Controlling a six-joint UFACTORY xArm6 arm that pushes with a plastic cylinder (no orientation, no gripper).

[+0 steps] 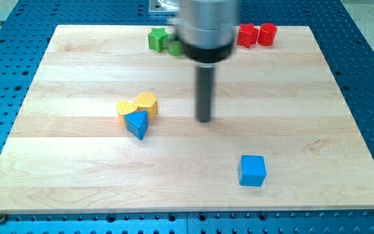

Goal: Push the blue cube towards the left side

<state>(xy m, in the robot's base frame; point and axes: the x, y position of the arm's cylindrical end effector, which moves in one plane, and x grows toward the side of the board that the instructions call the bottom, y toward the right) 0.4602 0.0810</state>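
The blue cube (252, 171) sits on the wooden board (76, 169) toward the view's lower right. My tip (204, 120) is near the board's middle, above and to the left of the cube, well apart from it. A blue triangular block (137, 123) lies to the left of my tip, touching two yellow blocks (137, 104).
At the view's top edge, a green block (156, 39) and a second green block (175, 48), partly hidden by the arm, lie left of the arm. A red block (246, 34) and a red cylinder (267, 34) lie to its right. A blue perforated table (5, 84) surrounds the board.
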